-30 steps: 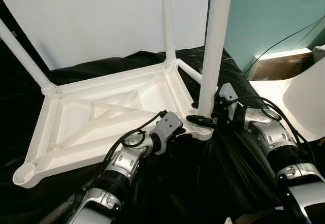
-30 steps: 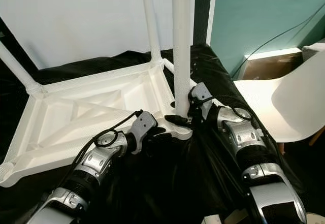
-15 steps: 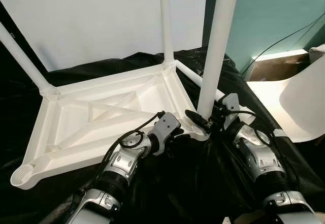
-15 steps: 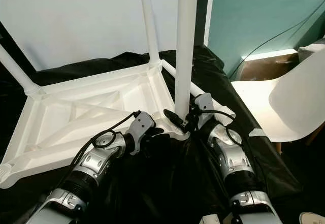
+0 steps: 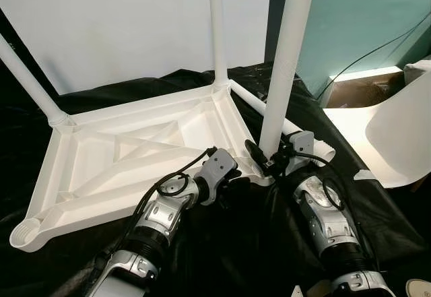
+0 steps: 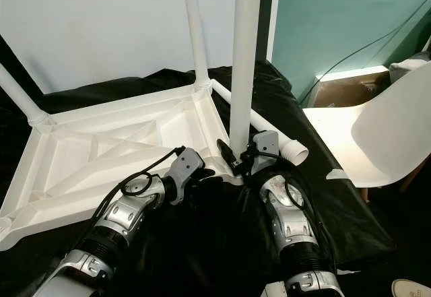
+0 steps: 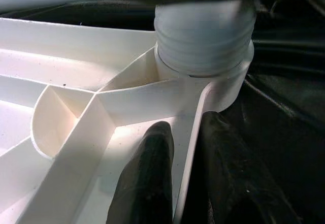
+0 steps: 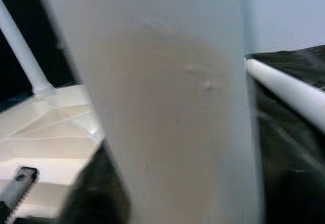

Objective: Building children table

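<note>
The white plastic tabletop [image 5: 135, 155] lies upside down on a black cloth [image 5: 222, 250], ribbed underside up, diagonal braces crossing its shallow panel. Two white legs stand fitted in its far corners, the far-left leg [image 5: 27, 75] leaning outward and the far-right leg [image 5: 217, 31] upright. An empty round socket [image 5: 25, 233] sits at the near-left corner. At the near-right corner the right gripper [image 5: 264, 159] is open around the foot of another leg [image 5: 283, 61], standing upright over that corner's threaded collar [image 7: 203, 36]. The left gripper [image 7: 177, 183] pinches the tabletop's rim just below the collar, one black finger [image 7: 152, 183] inside the rim, the other outside. A loose leg [image 6: 269, 132] lies on the cloth beyond the right gripper. A white chair [image 6: 384, 132] stands to the right.
</note>
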Controlling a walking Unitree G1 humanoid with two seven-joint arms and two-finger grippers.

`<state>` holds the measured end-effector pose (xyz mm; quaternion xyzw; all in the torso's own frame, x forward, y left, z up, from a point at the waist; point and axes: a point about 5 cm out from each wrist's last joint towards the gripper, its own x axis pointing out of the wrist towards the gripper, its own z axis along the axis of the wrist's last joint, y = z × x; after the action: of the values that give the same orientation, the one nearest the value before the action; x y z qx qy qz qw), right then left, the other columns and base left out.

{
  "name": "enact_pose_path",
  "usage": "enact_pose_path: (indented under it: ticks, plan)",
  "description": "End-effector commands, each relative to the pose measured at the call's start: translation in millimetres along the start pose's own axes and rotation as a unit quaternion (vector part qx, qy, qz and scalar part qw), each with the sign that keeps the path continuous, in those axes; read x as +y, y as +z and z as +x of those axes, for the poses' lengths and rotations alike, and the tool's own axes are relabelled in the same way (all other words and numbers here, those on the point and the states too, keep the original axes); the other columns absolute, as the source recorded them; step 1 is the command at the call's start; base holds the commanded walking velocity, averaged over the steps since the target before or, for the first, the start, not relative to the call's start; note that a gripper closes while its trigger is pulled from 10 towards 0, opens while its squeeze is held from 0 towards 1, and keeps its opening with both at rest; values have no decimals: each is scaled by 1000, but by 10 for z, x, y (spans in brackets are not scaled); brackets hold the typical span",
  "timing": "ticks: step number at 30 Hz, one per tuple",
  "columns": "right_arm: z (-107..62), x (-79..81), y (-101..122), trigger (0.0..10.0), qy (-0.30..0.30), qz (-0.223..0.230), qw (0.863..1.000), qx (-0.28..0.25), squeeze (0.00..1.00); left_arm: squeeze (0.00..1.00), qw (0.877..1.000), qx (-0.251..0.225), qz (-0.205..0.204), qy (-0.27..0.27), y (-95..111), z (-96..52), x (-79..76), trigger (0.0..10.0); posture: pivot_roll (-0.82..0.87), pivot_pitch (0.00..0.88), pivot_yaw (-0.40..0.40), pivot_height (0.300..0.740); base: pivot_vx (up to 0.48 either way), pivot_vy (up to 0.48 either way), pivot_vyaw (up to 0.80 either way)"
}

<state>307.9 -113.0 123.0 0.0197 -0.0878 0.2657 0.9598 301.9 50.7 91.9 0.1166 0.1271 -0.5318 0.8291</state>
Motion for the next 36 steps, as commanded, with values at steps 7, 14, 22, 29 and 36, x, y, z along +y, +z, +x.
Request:
enact_pose_path:
  ticks: [7, 14, 22, 29, 36]
  plan:
    - [27, 165, -23, 10000, 126, 7, 991, 38, 0, 0, 996, 58, -56, -27, -372, 30, -196, 10000, 66, 0, 25, 740, 0, 0, 0]
    - [51, -58, 78, 10000, 255, -75, 961, 73, 0, 0, 996, 57, -58, -29, -372, 24, -201, 10000, 68, 0, 19, 740, 0, 0, 0]
    - [131, -170, 96, 10000, 287, -110, 945, 109, 1000, 0, 996, 55, -60, -28, -373, 29, -220, 10000, 78, 0, 15, 740, 0, 0, 0]
    - [97, -97, 28, 10000, 292, -71, 947, 110, 1000, 0, 996, 56, -62, -25, -381, 1, -210, 10000, 80, 0, 20, 740, 0, 0, 0]
    - [61, 98, -56, 5804, 243, -25, 967, 77, 1000, 0, 996, 56, -63, -25, -390, 1, -224, 10000, 79, 0, 23, 740, 0, 0, 0]
